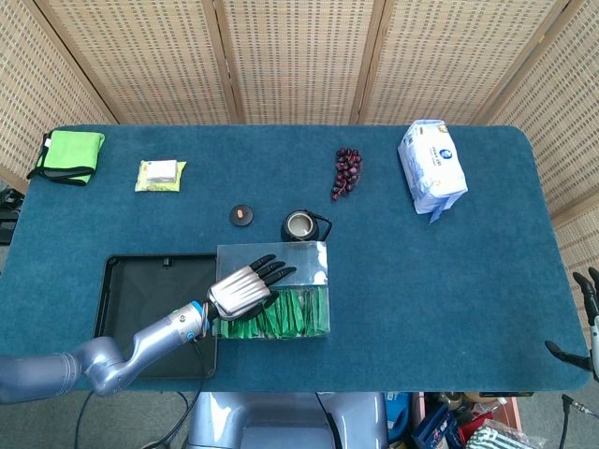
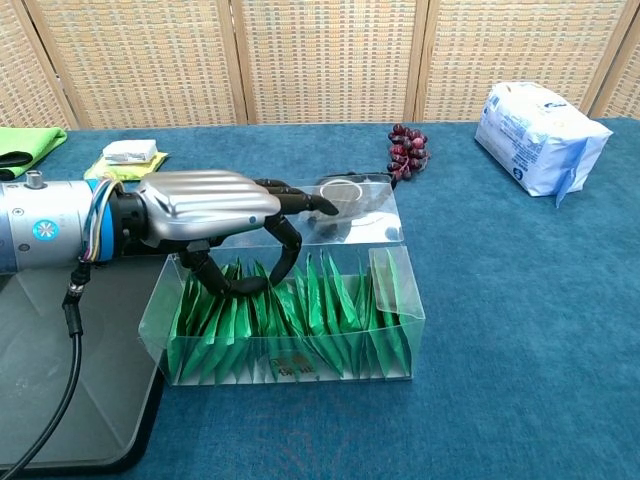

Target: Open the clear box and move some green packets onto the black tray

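The clear box (image 1: 321, 329) (image 2: 402, 335) stands by the table's front edge with its lid (image 2: 352, 212) tipped up at the back. Upright green packets (image 1: 298, 313) (image 2: 335, 310) fill it. My left hand (image 1: 243, 288) (image 2: 205, 205) reaches in from the left, its thumb and a finger curled down around the tops of packets in the box's left half, pinching them. The black tray (image 1: 140, 299) (image 2: 60, 400) lies bare just left of the box. My right hand (image 1: 588, 323) shows only at the head view's far right edge, off the table, fingers apart, holding nothing.
Behind the box stand a small black pot (image 1: 299, 225) and a black disc (image 1: 241, 215). Farther back lie dark grapes (image 1: 347, 170) (image 2: 408, 150), a white-blue bag (image 1: 431, 166) (image 2: 535, 135), a yellow-green pack (image 1: 160, 174) and a green cloth (image 1: 70, 154).
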Action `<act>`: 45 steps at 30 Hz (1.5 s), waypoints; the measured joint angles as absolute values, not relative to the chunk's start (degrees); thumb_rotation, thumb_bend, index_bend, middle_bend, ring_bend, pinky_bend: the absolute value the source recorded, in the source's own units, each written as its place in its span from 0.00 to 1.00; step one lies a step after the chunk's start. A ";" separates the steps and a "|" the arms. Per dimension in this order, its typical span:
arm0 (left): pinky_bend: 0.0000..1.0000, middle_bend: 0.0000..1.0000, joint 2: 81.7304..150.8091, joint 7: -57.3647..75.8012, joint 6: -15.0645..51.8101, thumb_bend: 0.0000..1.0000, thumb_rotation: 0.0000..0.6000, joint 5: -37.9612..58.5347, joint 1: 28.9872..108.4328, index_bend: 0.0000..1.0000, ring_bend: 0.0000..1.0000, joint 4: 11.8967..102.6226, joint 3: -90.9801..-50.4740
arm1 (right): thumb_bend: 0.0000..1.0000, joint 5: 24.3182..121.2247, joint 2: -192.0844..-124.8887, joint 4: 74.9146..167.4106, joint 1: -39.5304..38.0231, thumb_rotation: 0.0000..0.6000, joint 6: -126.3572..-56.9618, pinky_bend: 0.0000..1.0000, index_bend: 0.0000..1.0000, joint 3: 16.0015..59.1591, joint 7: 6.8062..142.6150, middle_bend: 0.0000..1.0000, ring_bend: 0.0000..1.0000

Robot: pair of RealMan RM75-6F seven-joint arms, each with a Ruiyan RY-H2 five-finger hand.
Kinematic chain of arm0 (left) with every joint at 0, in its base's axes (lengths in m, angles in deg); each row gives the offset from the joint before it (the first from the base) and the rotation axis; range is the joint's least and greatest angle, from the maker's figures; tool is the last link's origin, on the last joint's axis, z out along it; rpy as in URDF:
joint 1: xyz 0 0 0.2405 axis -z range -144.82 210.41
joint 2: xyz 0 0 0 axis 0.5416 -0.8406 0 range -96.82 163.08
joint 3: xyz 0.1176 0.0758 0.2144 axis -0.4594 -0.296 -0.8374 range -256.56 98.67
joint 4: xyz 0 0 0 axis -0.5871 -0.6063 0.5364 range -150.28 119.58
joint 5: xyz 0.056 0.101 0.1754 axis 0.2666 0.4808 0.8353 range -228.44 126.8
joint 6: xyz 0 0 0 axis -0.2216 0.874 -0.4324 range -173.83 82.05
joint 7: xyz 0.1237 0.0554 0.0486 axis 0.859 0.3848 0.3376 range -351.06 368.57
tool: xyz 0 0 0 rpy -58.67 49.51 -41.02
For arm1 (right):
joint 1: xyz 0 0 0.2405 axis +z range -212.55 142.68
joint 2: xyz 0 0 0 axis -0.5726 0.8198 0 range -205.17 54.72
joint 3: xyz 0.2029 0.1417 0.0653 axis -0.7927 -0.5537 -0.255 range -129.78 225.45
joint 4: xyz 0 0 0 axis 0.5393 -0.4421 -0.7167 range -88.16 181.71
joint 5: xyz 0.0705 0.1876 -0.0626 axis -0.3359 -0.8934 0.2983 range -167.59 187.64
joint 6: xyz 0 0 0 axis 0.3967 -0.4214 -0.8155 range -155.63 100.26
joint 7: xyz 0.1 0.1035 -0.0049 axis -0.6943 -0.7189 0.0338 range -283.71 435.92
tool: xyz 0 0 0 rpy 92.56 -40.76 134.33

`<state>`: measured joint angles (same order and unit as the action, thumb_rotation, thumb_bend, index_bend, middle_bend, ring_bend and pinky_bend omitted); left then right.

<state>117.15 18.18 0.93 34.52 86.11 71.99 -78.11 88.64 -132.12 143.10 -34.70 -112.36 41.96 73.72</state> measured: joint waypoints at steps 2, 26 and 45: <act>0.00 0.00 116.98 17.75 1.22 0.42 1.00 34.53 86.07 0.71 0.00 72.24 -77.78 | 0.01 88.68 -132.10 143.12 -34.71 1.00 -112.40 0.00 0.00 41.95 73.72 0.00 0.00; 0.00 0.00 107.35 13.60 5.17 0.43 1.00 33.40 85.19 0.72 0.00 81.63 -72.83 | 0.01 89.37 -132.10 143.58 -35.02 1.00 -113.22 0.00 0.00 42.17 74.09 0.00 0.00; 0.00 0.00 94.46 9.20 10.46 0.43 1.00 35.42 81.00 0.72 0.00 89.03 -71.46 | 0.01 90.83 -132.70 144.52 -35.11 1.00 -113.82 0.00 0.00 42.91 76.45 0.00 0.00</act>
